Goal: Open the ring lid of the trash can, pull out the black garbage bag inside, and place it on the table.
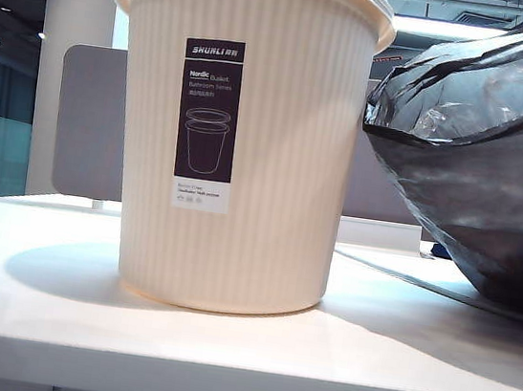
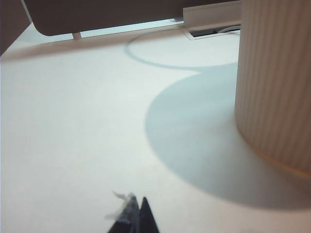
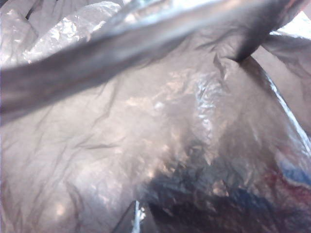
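Exterior view: black garbage bag (image 1: 483,157) lies beside trash can (image 1: 239,144).

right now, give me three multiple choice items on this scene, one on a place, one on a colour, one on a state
1. Where does the black garbage bag lie in the exterior view?
A. right of the trash can
B. left of the trash can
C. hanging out of the can's mouth

2. What colour is the trash can?
A. blue
B. cream-white
C. red

3. How does the left gripper stand?
A. wide open
B. shut on the can's rim
C. shut, above the bare table

Key:
1. A, the bag fills the right side, resting on the table.
2. B, its ribbed wall is cream-white with a dark label.
3. C, its tips meet over white tabletop, beside the can. The right gripper is also shut, against the bag's film.
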{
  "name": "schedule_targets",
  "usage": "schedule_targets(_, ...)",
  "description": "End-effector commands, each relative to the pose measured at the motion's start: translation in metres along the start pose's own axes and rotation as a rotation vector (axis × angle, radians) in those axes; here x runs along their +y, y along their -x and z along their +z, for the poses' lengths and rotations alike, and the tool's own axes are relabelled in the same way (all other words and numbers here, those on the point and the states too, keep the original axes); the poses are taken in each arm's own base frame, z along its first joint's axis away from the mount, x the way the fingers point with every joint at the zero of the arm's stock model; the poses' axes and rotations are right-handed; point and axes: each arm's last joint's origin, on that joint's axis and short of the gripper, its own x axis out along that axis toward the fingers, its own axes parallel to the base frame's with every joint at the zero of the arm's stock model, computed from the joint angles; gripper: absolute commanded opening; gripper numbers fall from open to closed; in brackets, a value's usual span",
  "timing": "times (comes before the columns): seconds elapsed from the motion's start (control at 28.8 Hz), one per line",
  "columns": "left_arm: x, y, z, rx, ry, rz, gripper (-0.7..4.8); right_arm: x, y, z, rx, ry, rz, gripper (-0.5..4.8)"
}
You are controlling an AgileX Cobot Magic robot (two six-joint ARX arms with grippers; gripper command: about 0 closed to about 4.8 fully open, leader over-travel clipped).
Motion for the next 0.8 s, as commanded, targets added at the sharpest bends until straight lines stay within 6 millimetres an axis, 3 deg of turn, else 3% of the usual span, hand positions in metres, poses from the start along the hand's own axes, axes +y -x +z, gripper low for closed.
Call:
schedule_targets(0.03, -0.0002, 0.0, -0.0013, 0.014, 0.082, -0.005, -0.06, 0.0001, 0.0, 0.0013, -0.012, 0.006, 0.0, -0.01)
schedule_targets(0.14, -0.0002, 0.0, -0.0013, 0.015, 0.147, -0.004, -0.06, 0.0001, 0.0, 0.0013, -0.012, 0.006, 0.0, -0.01)
schedule_targets(0.8, -0.0001, 0.0, -0.0012, 0.014, 0.14, 0.0, -0.06, 0.0001, 0.0, 0.0013, -0.012, 0.006, 0.0, -0.01)
